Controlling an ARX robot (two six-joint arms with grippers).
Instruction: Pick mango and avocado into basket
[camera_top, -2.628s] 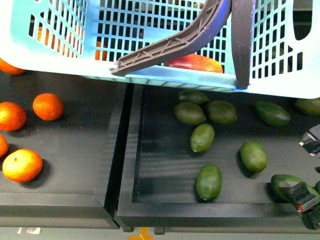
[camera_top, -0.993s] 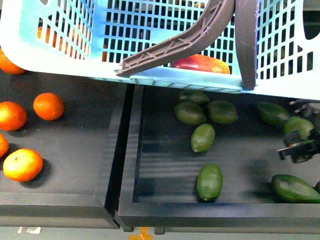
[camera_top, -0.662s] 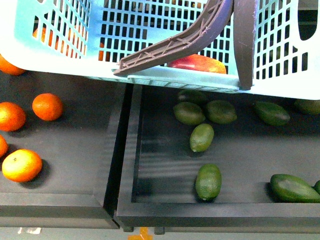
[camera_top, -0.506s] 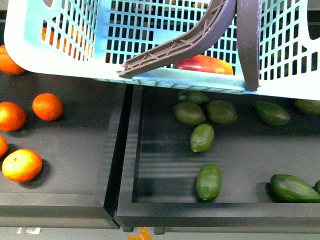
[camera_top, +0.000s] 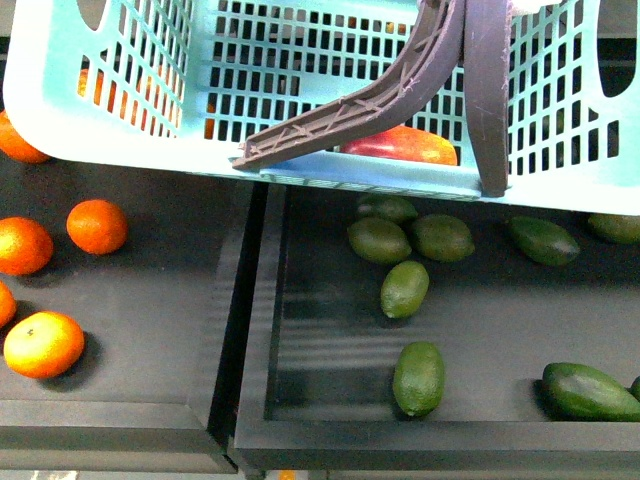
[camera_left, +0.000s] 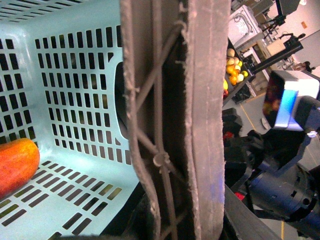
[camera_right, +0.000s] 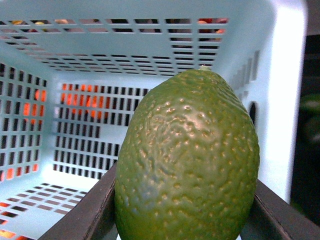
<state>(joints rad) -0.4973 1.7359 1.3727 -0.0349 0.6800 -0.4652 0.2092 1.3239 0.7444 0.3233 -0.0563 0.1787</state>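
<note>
The turquoise basket hangs over the trays, filling the top of the front view. My left gripper is shut on the basket's brown-grey handle, which hides most of the fingers. The red-orange mango lies on the basket floor and shows at the edge of the left wrist view. My right gripper is shut on a bumpy green avocado, held upright at the open top of the basket. Neither gripper shows in the front view.
Several loose avocados lie in the black tray under the basket. Oranges lie in the adjoining tray on the left. A raised black divider separates the two trays. The right arm is beside the basket.
The right gripper closed on an avocado in the tray's right part, lifted it and left the front view. The basket has swayed slightly and now sits a little lower.
</note>
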